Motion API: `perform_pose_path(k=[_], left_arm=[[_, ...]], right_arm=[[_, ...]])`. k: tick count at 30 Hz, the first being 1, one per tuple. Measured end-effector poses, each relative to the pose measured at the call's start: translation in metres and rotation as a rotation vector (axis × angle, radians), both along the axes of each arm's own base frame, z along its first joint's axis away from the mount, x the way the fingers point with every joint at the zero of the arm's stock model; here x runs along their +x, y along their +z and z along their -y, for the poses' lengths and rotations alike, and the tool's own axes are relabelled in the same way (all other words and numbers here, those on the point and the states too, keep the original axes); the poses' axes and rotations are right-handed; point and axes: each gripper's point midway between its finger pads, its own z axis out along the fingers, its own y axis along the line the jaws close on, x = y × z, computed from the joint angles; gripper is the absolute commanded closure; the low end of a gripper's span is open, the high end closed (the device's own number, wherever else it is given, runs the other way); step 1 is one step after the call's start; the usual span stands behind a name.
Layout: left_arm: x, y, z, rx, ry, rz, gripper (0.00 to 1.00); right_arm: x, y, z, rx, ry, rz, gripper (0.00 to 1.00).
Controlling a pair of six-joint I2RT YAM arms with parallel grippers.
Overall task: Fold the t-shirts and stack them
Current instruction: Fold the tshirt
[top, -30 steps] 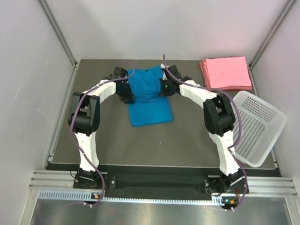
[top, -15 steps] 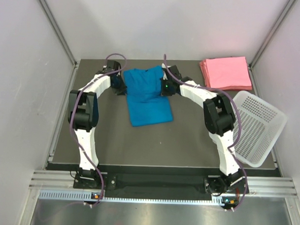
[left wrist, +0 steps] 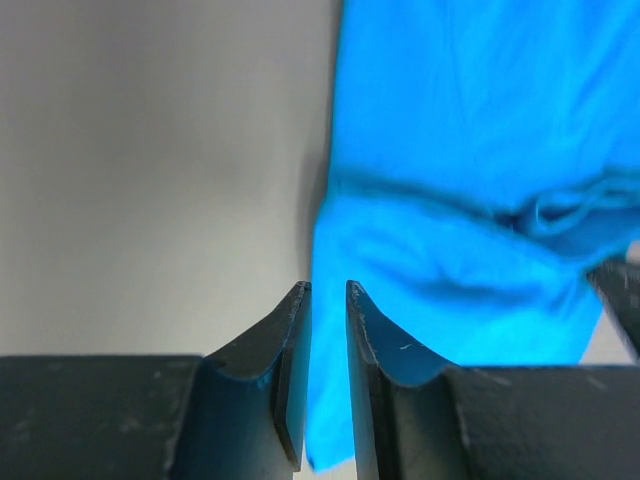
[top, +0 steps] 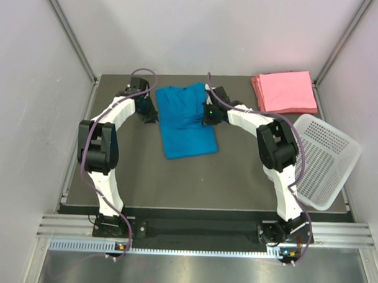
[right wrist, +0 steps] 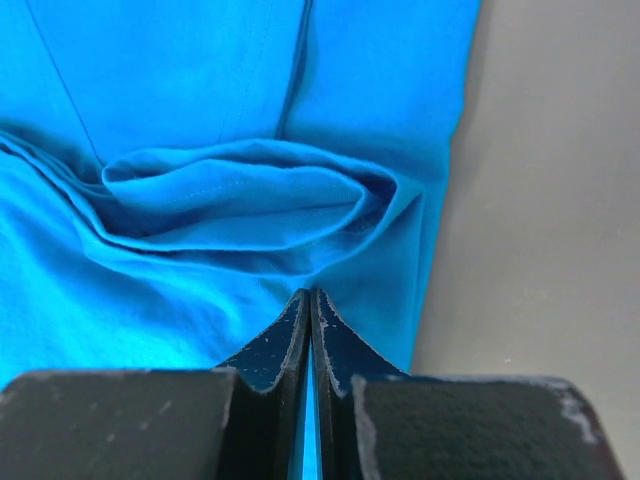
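The bright blue t-shirt (top: pixel 186 120) lies partly folded in the middle of the dark table, with bunched folds across its upper half (right wrist: pixel 230 190). My right gripper (top: pixel 207 112) sits at the shirt's right edge and is shut on a pinch of blue cloth (right wrist: pixel 310 295). My left gripper (top: pixel 150 113) hovers just off the shirt's left edge, its jaws a narrow gap apart (left wrist: pixel 328 290). The shirt's edge (left wrist: pixel 450 200) lies beside them. The pink t-shirts (top: pixel 284 91) sit folded in a flat stack at the back right.
A white perforated basket (top: pixel 325 160) leans at the table's right edge, next to the right arm. Grey walls with metal posts close in the table on the left, back and right.
My left gripper has let go of the shirt's left edge and drawn away to the left. The right gripper has stayed on the shirt's right edge.
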Motion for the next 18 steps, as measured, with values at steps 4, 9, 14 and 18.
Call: perform_pose_path(k=[4, 9, 14, 18], left_arm=[[-0.026, 0.001, 0.007, -0.050, -0.032, -0.021, 0.73], [-0.065, -0.018, 0.003, -0.034, -0.037, -0.097, 0.70], [-0.097, -0.029, -0.001, -0.031, -0.036, -0.138, 0.62], [-0.114, -0.022, 0.012, -0.108, -0.077, -0.117, 0.60]], right_arm=[[0.004, 0.004, -0.002, 0.005, 0.000, 0.009, 0.98], [0.040, 0.022, -0.017, 0.038, -0.013, 0.085, 0.98], [0.052, 0.022, -0.006, 0.011, -0.054, 0.103, 0.91], [0.051, 0.018, 0.011, -0.023, -0.066, 0.083, 0.78]])
